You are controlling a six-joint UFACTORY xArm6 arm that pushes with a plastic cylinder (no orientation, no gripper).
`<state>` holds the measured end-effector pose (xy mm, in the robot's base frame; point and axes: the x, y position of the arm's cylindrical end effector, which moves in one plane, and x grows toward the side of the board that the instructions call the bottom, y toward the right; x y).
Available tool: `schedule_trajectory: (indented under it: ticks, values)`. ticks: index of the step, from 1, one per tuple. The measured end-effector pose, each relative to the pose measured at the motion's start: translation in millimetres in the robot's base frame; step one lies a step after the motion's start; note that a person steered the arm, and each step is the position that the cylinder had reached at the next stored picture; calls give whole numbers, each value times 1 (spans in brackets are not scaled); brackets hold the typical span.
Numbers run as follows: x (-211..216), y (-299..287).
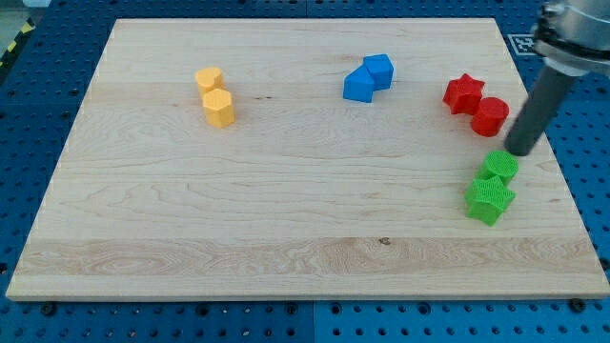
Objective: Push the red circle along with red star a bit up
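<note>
Leaning down from the view's top right, the rod [543,100] ends in my tip [520,151], which sits on the board [286,219] near its right edge. It is a plain rod with no jaws, so nothing opens or shuts, and it holds nothing. My tip lies just to the right of and slightly below the red circle [490,115], close to it but with a thin gap showing, so I cannot tell any contact there. It also stands just above the green circle [500,166]; whether it touches that block cannot be told.

The rod slants, its upper part further right and higher than the tip, and joins a grey metal collar [572,38] at the view's top right corner.

The red circle touches the red star [463,93], which lies up and to its left. Both sit in the board's upper right part. Below the green circle, touching it, is a green star [489,199]. Two blue blocks [368,78] press together at top centre, and two yellow blocks [215,95] stand together at upper left, well apart from my tip.
</note>
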<state>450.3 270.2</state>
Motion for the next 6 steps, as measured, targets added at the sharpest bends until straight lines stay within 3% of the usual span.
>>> schedule_trajectory:
  ticks: [1,2,4,6]
  values:
    - [-12,15]
    - [-27,-25]
    - [-17,-47]
    - [-32,-63]
